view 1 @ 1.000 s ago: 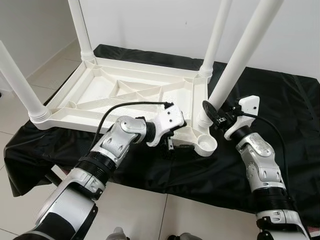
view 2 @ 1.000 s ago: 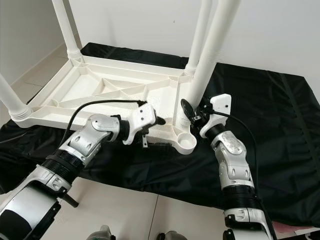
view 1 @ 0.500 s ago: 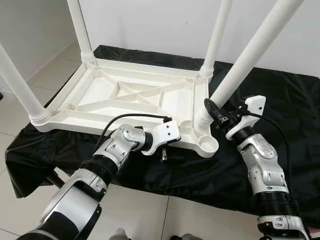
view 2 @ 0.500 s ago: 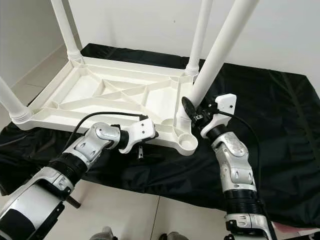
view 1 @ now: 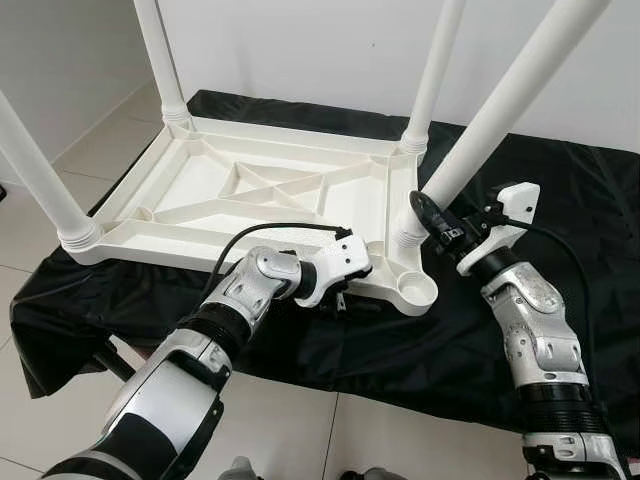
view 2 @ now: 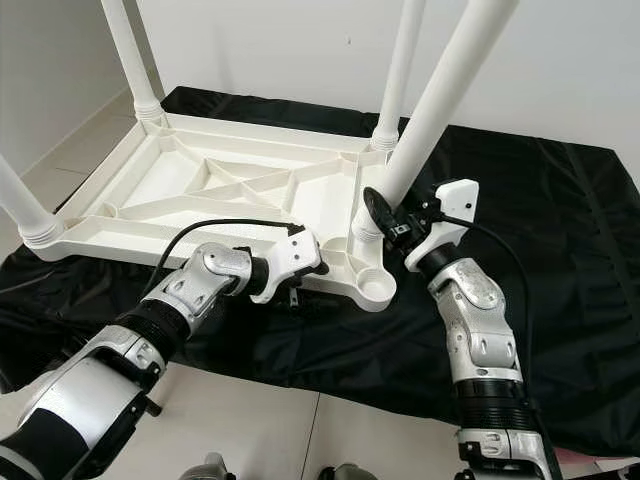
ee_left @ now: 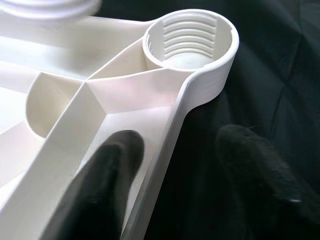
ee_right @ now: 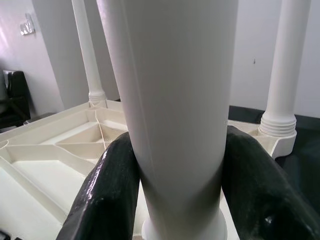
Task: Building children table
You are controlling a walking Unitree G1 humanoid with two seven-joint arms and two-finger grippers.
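A black cloth (view 1: 560, 190) covers a table, and on it lies the white children's tabletop (view 1: 250, 190), upside down with its ribbed underside showing. Three legs stand upright in its corner sockets. The fourth leg (view 1: 500, 110) leans tilted beside the near corner, its foot just by the empty threaded socket (ee_left: 190, 42). The right pincer (view 1: 432, 222) is clenched around this leg low down. The left pincer (view 1: 343, 297) straddles the tabletop's near rim beside the socket, fingers (ee_left: 107, 185) spread, one inside, one outside.

Home room: pale tiled floor (view 1: 60, 190), plain white walls (view 1: 300, 50), black cloth (view 1: 560, 180) spread on a table.
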